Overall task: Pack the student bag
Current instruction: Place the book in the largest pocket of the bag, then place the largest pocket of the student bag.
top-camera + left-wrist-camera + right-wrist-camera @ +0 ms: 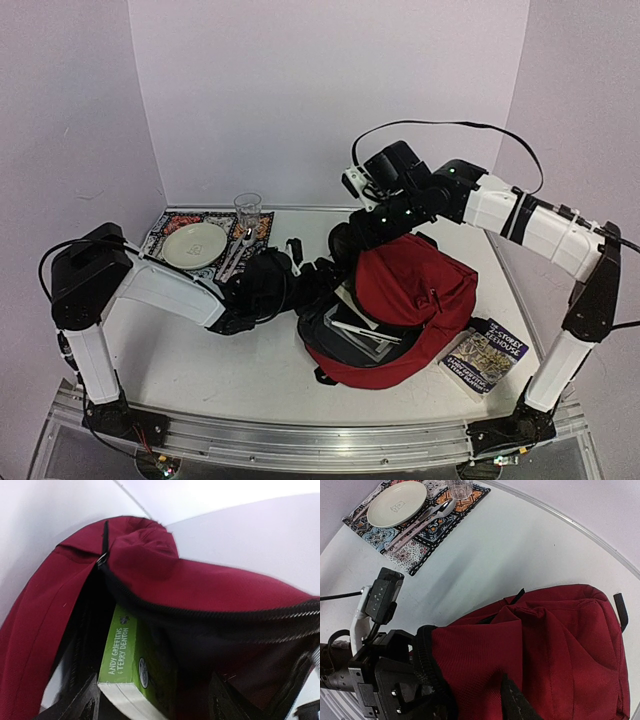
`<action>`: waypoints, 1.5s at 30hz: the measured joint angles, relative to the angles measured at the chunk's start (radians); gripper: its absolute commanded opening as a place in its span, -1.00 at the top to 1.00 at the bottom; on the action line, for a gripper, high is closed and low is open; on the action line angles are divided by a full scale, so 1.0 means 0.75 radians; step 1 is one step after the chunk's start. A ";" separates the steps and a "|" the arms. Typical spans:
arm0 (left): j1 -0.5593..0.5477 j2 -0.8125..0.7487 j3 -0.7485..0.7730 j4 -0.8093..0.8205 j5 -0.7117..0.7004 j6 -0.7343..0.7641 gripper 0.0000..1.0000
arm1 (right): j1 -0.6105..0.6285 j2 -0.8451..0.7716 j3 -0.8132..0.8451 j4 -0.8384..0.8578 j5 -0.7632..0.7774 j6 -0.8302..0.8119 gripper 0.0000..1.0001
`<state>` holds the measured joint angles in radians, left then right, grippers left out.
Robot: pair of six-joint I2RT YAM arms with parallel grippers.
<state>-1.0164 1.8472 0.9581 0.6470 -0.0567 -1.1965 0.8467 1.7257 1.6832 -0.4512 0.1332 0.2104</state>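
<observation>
Red backpack (415,290) lies on its side mid-right on the counter (250,370), zip mouth gaping toward the left arm. Step looks like seating the green book (122,655) in the main pocket: it sits spine-out just inside the zip, only partly in. Nudge it deeper, clear of the zip teeth, and hold the flap high so fabric doesn't sag onto it. Left jaws are spread, a finger (82,702) either side of the book's near corner, gap showing on one side, so likely not pinching. Right jaws: one finger (516,706) rests on the red flap, the other hidden; you can't tell whether they pinch it. Second book (482,358) lies on the counter just right of the backpack.
</observation>
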 measured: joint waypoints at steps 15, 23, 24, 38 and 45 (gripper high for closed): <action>-0.016 -0.012 0.039 -0.270 0.177 0.260 -0.55 | 0.000 -0.045 -0.037 0.026 0.002 0.054 0.09; -0.016 -0.217 0.055 -0.560 0.022 0.446 -0.70 | -0.021 -0.098 -0.150 0.041 0.008 0.119 -0.52; -0.016 -0.246 0.055 -0.591 -0.005 0.462 -0.72 | -0.025 -0.111 -0.164 0.041 0.007 0.126 -0.61; 0.081 -0.174 0.138 -0.895 -0.037 0.557 -0.69 | -0.118 -0.512 -0.505 0.051 -0.074 0.244 -0.97; 0.104 -0.057 0.247 -0.937 0.049 0.587 -0.48 | -0.294 -0.698 -0.810 0.048 -0.107 0.441 -0.96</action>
<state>-0.9386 1.8047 1.1436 -0.0556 -0.0201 -0.7562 0.6262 1.2022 1.0759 -0.4153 0.0529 0.5409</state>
